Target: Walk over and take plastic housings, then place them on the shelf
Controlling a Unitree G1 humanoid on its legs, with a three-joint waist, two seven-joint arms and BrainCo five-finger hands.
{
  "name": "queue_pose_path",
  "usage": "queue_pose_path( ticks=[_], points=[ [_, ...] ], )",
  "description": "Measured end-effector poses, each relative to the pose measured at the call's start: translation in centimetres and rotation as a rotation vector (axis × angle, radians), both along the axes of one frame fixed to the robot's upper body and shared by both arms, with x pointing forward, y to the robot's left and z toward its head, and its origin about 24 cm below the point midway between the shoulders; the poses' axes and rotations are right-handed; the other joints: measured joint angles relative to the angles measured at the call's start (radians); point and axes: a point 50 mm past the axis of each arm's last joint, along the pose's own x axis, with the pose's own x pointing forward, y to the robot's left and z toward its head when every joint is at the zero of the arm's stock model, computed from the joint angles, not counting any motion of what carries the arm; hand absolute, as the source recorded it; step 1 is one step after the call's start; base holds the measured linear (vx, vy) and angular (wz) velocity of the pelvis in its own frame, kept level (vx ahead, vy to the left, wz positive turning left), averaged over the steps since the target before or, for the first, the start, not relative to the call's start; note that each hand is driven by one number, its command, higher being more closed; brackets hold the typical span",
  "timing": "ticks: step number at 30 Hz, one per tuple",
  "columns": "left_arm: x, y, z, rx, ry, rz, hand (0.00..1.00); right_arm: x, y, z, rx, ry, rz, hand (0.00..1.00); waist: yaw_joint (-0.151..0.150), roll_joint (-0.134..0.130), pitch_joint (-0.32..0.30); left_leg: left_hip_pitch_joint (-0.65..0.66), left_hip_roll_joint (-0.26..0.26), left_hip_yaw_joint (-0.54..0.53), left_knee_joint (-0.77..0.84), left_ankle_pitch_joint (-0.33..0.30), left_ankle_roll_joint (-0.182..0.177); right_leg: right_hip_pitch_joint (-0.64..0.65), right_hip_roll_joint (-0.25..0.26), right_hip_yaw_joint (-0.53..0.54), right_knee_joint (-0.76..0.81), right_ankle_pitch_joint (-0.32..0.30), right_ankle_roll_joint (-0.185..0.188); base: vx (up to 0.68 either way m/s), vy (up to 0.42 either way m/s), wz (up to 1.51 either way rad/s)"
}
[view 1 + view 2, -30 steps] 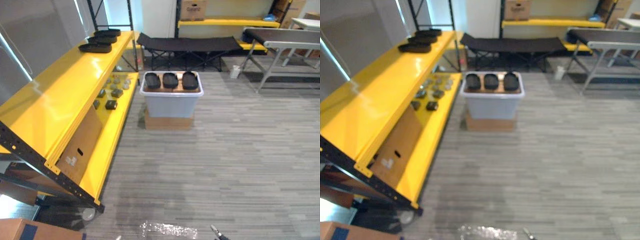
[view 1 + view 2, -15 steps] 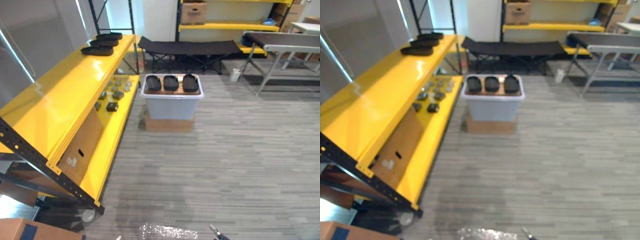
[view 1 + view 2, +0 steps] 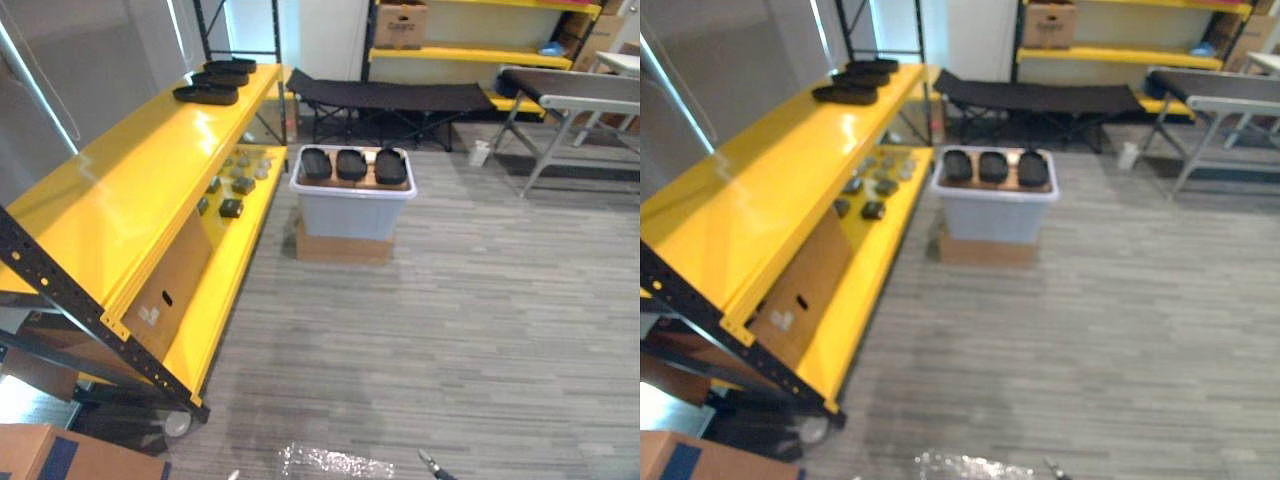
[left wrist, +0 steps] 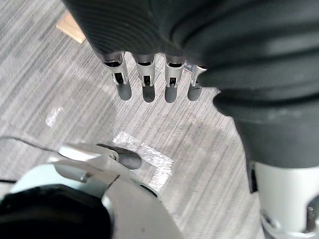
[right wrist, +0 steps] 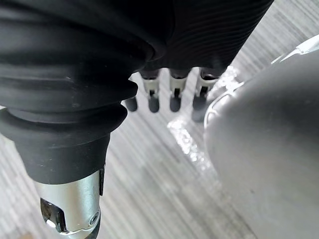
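Note:
Three black plastic housings (image 3: 351, 164) lie side by side on top of a grey bin (image 3: 352, 212), which stands on a cardboard box on the floor ahead. Three more black housings (image 3: 213, 84) rest at the far end of the yellow shelf's top board (image 3: 130, 190) on my left. My left hand (image 4: 144, 82) hangs over the grey floor with straight fingers and nothing in it. My right hand (image 5: 172, 99) likewise hangs over the floor, fingers relaxed and holding nothing.
The shelf's lower yellow board carries several small dark and grey parts (image 3: 236, 184) and a leaning cardboard sheet (image 3: 165, 290). A black folding cot (image 3: 390, 95) stands behind the bin. A grey table (image 3: 575, 90) is at the back right. A cardboard box (image 3: 60, 455) sits near my lower left.
The whole picture has shifted slightly, so the camera has tilted a little. None of the things has moved.

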Motion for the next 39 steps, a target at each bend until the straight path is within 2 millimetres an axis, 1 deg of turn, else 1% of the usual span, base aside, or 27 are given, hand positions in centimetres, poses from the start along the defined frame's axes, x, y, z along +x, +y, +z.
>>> queue_pose_path(
  ticks=[1,2,3,4,5,7,8,10,11,14,19,22,23,25,28,31,34,36,37,38,39],
  points=[
    [1.3,0.1,0.2,0.012,-0.038,-0.025,0.0,0.8,0.0,0.2,0.002,-0.03,0.017,0.0,-0.001,-0.002,0.024,-0.058,0.001,0.005,0.057,-0.013,0.008,-0.047,-0.009,0.012,0.034,-0.002,-0.002,0.04,0.042,-0.07],
    [2.8,0.2,0.6,0.03,-0.083,-0.066,0.0,1.9,0.0,0.4,-0.003,-0.059,0.04,0.0,0.003,-0.005,0.064,-0.122,0.008,0.014,0.135,-0.042,0.012,-0.09,-0.014,0.017,0.063,-0.005,-0.005,0.04,0.038,-0.08],
    [3.5,0.3,0.7,0.036,-0.102,-0.078,0.0,2.5,0.1,0.5,-0.003,-0.074,0.051,0.0,0.004,-0.005,0.083,-0.144,0.012,0.019,0.171,-0.054,0.013,-0.107,-0.015,0.022,0.071,-0.005,-0.006,0.02,0.016,-0.08],
    [4.9,0.5,1.1,0.048,-0.131,-0.108,0.0,3.7,0.2,0.8,-0.006,-0.107,0.096,0.0,0.003,-0.005,0.124,-0.183,0.018,0.023,0.229,-0.074,0.008,-0.126,-0.016,0.029,0.088,-0.005,-0.006,0.0,0.0,0.0],
    [6.2,0.5,1.4,0.063,-0.161,-0.148,0.0,4.4,0.3,1.1,-0.015,-0.135,0.128,0.0,0.003,-0.005,0.147,-0.201,0.022,0.025,0.262,-0.087,0.007,-0.133,-0.017,0.03,0.099,-0.005,-0.006,0.0,0.0,0.0],
    [7.5,0.4,1.9,0.073,-0.208,-0.159,0.0,5.1,0.3,1.3,-0.021,-0.162,0.163,0.0,0.005,-0.005,0.15,-0.211,0.026,0.026,0.285,-0.103,0.001,-0.143,-0.017,0.041,0.113,-0.005,-0.006,0.03,0.035,-0.07],
    [8.2,0.1,2.1,0.074,-0.245,-0.169,0.0,5.5,0.3,1.4,-0.028,-0.178,0.188,0.0,0.005,-0.002,0.151,-0.212,0.03,0.027,0.305,-0.119,-0.003,-0.142,-0.017,0.043,0.122,-0.006,-0.007,0.04,0.037,-0.13],
    [8.9,-0.5,2.3,0.069,-0.272,-0.191,0.0,5.8,0.3,1.6,-0.036,-0.197,0.215,0.0,0.005,-0.001,0.152,-0.224,0.034,0.028,0.333,-0.136,0.001,-0.144,-0.015,0.045,0.13,-0.012,-0.011,0.01,0.034,-0.05],
    [9.5,-1.2,2.4,0.06,-0.287,-0.202,0.0,6.3,0.4,1.8,-0.045,-0.218,0.246,0.0,0.005,-0.001,0.152,-0.241,0.036,0.028,0.354,-0.148,0.003,-0.157,-0.015,0.046,0.136,-0.018,-0.01,0.0,0.0,0.0],
    [9.9,-1.6,2.4,0.057,-0.294,-0.225,0.0,7.0,0.8,2.0,-0.048,-0.237,0.297,0.0,0.006,0.0,0.154,-0.263,0.038,0.028,0.379,-0.16,0.008,-0.178,-0.015,0.05,0.157,-0.033,-0.005,-0.01,-0.001,0.01],
    [10.3,-1.9,2.6,0.062,-0.321,-0.249,0.0,7.4,1.1,2.1,-0.064,-0.26,0.352,0.0,0.011,0.014,0.166,-0.277,0.06,0.023,0.452,-0.199,0.012,-0.176,-0.011,0.052,0.202,-0.064,-0.008,-0.04,0.004,0.0],
    [10.6,-2.1,2.7,0.079,-0.349,-0.299,0.0,7.5,1.2,2.2,-0.076,-0.269,0.392,0.0,0.012,0.02,0.169,-0.286,0.086,0.017,0.539,-0.244,0.006,-0.174,-0.002,0.052,0.267,-0.099,-0.011,-0.01,-0.003,0.0],
    [10.8,-2.1,2.9,0.095,-0.361,-0.325,0.0,7.5,1.3,2.2,-0.077,-0.271,0.402,0.0,0.013,0.021,0.17,-0.293,0.102,0.008,0.588,-0.268,0.0,-0.167,0.008,0.05,0.293,-0.115,-0.013,-0.02,-0.005,0.06],
    [10.9,-2.4,2.9,0.095,-0.36,-0.35,0.0,7.0,1.2,2.1,-0.075,-0.258,0.398,0.0,0.014,0.023,0.171,-0.282,0.112,-0.013,0.629,-0.287,-0.007,-0.134,0.015,0.035,0.304,-0.126,-0.014,-0.01,-0.006,0.2],
    [10.9,-2.4,2.9,0.098,-0.358,-0.353,0.0,6.1,1.1,1.8,-0.071,-0.233,0.397,0.0,0.031,0.024,0.171,-0.242,0.122,-0.016,0.648,-0.301,-0.018,-0.084,0.024,0.035,0.301,-0.131,-0.014,-0.02,0.009,0.07],
    [10.5,-2.3,2.7,0.102,-0.346,-0.358,0.0,5.7,1.1,1.6,-0.066,-0.212,0.411,0.0,0.03,0.026,0.163,-0.226,0.123,-0.022,0.646,-0.304,-0.015,-0.07,0.025,0.033,0.3,-0.134,-0.014,-0.09,0.026,0.02],
    [9.9,-2.3,2.5,0.11,-0.328,-0.377,0.0,5.1,0.9,1.4,-0.061,-0.193,0.398,0.0,0.03,0.031,0.134,-0.227,0.126,-0.02,0.646,-0.307,-0.017,-0.073,0.026,0.035,0.299,-0.133,-0.013,-0.07,0.025,-0.03],
    [9.4,-2.1,2.4,0.114,-0.312,-0.384,0.0,4.4,0.8,1.3,-0.054,-0.175,0.378,0.0,0.029,0.028,0.104,-0.247,0.126,-0.018,0.651,-0.318,0.0,-0.099,0.024,0.037,0.315,-0.149,-0.01,-0.04,0.03,-0.05],
    [9.3,-1.8,2.4,0.122,-0.304,-0.381,0.0,4.1,0.6,1.2,-0.044,-0.168,0.327,0.0,0.03,0.024,0.094,-0.265,0.124,-0.016,0.667,-0.332,0.024,-0.128,0.015,0.04,0.356,-0.168,0.005,0.0,0.0,0.0],
    [9.3,-1.7,2.4,0.122,-0.3,-0.374,0.0,4.1,0.5,1.2,-0.048,-0.173,0.302,0.0,0.027,0.023,0.095,-0.272,0.125,-0.016,0.679,-0.339,0.036,-0.14,0.01,0.039,0.384,-0.174,0.007,0.01,0.03,-0.08],
    [9.4,-1.3,2.5,0.132,-0.295,-0.365,0.0,4.3,0.1,1.4,-0.053,-0.189,0.252,0.0,0.028,0.018,0.105,-0.275,0.13,-0.01,0.708,-0.359,0.048,-0.179,-0.001,0.049,0.473,-0.184,-0.007,0.0,0.026,-0.19]
  ],
)
